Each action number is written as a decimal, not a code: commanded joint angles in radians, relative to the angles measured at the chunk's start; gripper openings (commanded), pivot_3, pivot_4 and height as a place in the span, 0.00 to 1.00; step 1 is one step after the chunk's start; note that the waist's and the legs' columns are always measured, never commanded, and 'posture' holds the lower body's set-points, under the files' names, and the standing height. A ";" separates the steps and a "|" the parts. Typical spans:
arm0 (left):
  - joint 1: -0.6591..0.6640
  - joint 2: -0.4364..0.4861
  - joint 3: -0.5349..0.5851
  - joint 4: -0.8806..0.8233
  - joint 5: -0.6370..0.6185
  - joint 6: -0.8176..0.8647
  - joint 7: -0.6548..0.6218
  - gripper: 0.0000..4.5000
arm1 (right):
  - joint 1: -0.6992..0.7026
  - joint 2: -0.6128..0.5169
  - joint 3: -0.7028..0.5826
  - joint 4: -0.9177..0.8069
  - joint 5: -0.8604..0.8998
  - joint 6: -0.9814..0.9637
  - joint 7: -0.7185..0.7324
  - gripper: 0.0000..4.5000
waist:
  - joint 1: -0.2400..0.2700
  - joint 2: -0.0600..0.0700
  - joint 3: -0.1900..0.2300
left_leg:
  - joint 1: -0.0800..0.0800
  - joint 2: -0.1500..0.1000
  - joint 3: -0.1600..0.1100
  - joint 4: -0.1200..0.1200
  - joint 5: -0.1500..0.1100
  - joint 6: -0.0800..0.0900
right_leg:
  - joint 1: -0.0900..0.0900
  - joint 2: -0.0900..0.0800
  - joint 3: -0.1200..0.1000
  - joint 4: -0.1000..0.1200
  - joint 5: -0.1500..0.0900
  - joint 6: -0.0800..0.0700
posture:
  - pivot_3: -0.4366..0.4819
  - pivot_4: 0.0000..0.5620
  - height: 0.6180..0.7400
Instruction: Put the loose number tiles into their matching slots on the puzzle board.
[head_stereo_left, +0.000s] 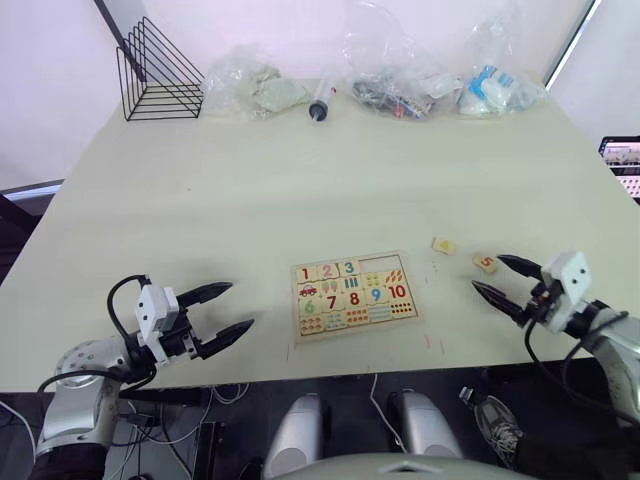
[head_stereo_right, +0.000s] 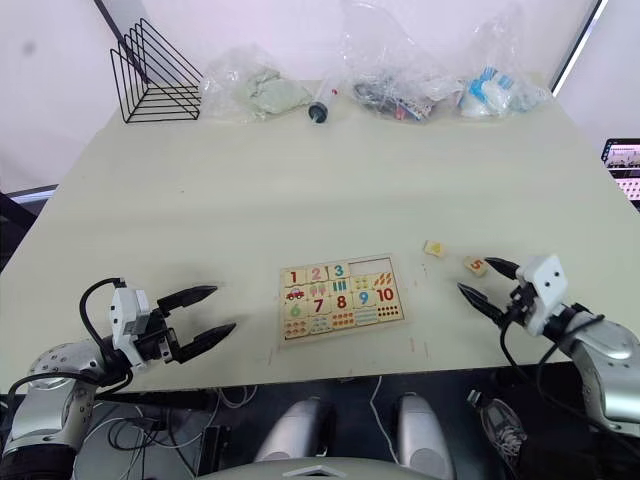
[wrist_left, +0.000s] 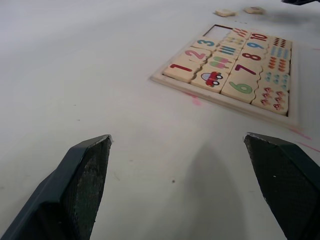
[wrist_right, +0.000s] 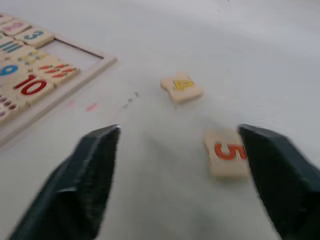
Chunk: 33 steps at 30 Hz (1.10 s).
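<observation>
Right wrist view: right gripper (wrist_right: 180, 170) is hanging spread, unloaded, lining up on the 5 tile (wrist_right: 227, 152); 4 tile (wrist_right: 181, 87) is lying between it and puzzle board (head_stereo_left: 352, 296) (top-row slots (head_stereo_left: 375, 264) bare); left gripper (head_stereo_left: 227, 309) is idling agape, clear.

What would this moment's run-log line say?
left gripper: open, idle | right gripper: open beside tile 5 | tile 4: loose | puzzle board: two slots empty

The puzzle board (head_stereo_left: 352, 296) shows tiles reading 1, 2, 3, then 6, 7, 8, 9, 10. Two loose tiles on the worktop (head_stereo_left: 300, 180) read 4 (wrist_right: 181, 86) and 5 (wrist_right: 227, 152)
</observation>
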 joint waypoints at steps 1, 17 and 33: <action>0.026 0.010 0.048 -0.047 -0.017 0.006 0.025 1.00 | 0.038 -0.031 -0.083 0.021 0.059 -0.069 0.055 0.99 | 0.001 0.000 0.000 | 0.000 0.000 0.000 0.000 0.000 0.000 | 0.000 0.000 0.000 0.000 0.000 0.000 | 0.48 0.27 1.00; 0.093 0.034 0.097 -0.120 -0.036 0.068 0.040 1.00 | 0.115 -0.063 -0.154 0.166 0.107 -0.186 0.149 0.99 | 0.002 0.000 0.000 | 0.000 0.000 0.001 0.001 0.000 0.000 | 0.000 0.000 0.001 0.000 -0.001 -0.001 | 0.48 0.27 1.00; 0.093 0.034 0.097 -0.135 -0.034 0.092 0.042 1.00 | 0.094 -0.061 -0.133 0.189 0.123 -0.214 0.175 0.99 | 0.003 0.000 0.000 | 0.000 0.000 0.001 0.001 0.000 0.000 | 0.001 0.000 0.001 0.000 0.000 -0.001 | 0.48 0.27 1.00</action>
